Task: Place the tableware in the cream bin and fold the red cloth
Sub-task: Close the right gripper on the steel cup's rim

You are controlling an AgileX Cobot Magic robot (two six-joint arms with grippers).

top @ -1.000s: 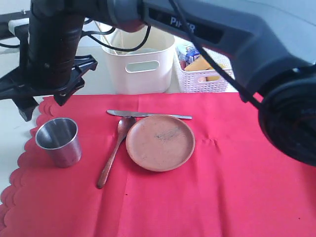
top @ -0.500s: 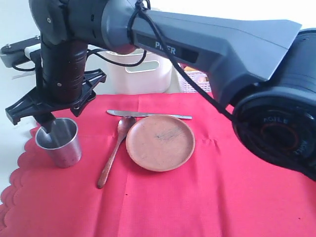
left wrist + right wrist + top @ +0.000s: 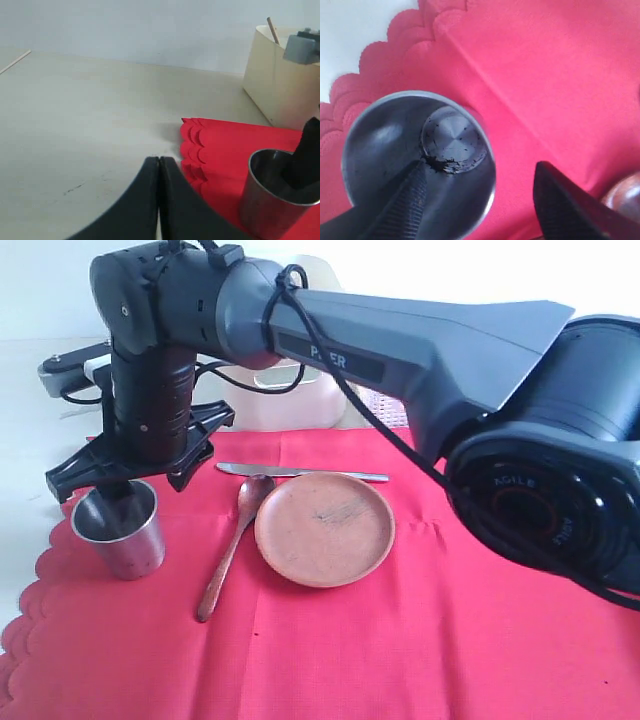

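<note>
The steel cup stands upright near the scalloped left edge of the red cloth. My right gripper has reached across to it and is open. One finger is down inside the cup and the other is outside its wall. Beside the cup lie the dark wooden spoon, the round brown plate and the slim knife. The cream bin stands behind the cloth with a chopstick poking out. My left gripper is shut and empty, over bare table left of the cup.
The right arm's dark body crosses the whole scene and hides most of the cream bin and the basket behind it. Bare pale table lies left of the cloth.
The right gripper has come down and shifted right, so one finger now sits deeper in the steel cup. Cup, spoon, plate and knife have not moved.
</note>
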